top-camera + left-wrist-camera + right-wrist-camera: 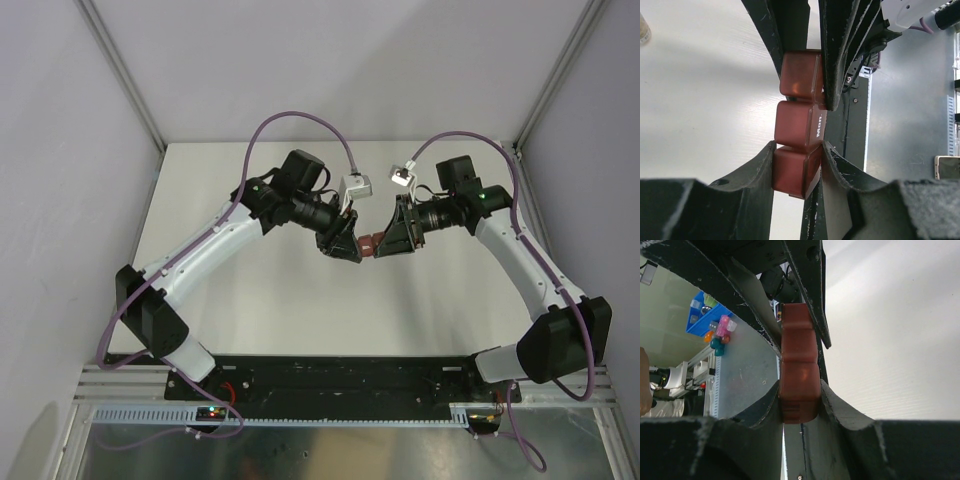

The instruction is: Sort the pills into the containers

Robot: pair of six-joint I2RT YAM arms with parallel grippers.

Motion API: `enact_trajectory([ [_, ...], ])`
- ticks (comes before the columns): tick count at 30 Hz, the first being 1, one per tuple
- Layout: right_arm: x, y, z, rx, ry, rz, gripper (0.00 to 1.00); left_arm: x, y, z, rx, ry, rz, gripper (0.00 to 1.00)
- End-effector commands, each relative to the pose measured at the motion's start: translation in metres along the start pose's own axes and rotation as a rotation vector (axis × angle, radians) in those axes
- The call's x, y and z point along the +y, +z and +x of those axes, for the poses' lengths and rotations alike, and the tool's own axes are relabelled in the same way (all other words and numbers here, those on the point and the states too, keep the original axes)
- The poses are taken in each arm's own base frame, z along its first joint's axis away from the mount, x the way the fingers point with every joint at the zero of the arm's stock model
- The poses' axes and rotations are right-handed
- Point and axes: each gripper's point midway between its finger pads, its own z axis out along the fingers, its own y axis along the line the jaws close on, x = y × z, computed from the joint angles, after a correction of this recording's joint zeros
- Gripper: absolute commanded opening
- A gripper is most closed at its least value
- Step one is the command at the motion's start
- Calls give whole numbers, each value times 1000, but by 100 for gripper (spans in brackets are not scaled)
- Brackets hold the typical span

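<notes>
Strip (367, 245) held mid-air over table (260, 300) ctr, L gripper (798, 150) clamped on its 9 o'clock end, R gripper (800, 387) clamped on 3 o'clock end, pills not in view; prob. prep step, next likely needs one grip steady while other opens it.

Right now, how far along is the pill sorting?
Done: nothing I can confirm; no pills show in any view. In hand: the left gripper and right gripper are each shut on opposite ends of the red pill box, above the table. Still to do: getting pills into its three compartments.
</notes>
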Motion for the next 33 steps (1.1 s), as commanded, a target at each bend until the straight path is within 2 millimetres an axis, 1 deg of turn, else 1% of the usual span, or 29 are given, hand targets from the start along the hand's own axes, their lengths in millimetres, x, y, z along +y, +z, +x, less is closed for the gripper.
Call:
enact_trajectory([
  [1, 14, -2, -6, -23, -50, -27, 0, -9, 1, -8, -18, 0, 19, 0],
  [15, 20, -2, -6, -22, -76, -24, 0, -13, -4, -11, -32, 26, 13, 0],
  [17, 20, -2, -6, -21, -78, -22, 0, -12, -5, -12, -33, 30, 7, 3],
  [19, 21, -2, -6, -21, -80, -22, 0, -12, -5, -13, -34, 29, 2, 12],
  [21, 20, -1, -6, -19, -79, -20, 0, -12, -6, -14, -36, 33, 0, 26],
  [22, 20, -1, -5, -17, -78, -19, 0, -13, -6, -14, -37, 35, 0, 32],
  [25, 19, 0, -5, -14, -78, -17, 0, -13, -6, -17, -41, 34, -5, 46],
  [29, 19, 0, -5, -13, -79, -17, 0, -12, -6, -22, -47, 30, -1, 60],
  [33, 19, 0, -4, -12, -83, -15, 0, -13, -5, -25, -51, 29, 7, 69],
])
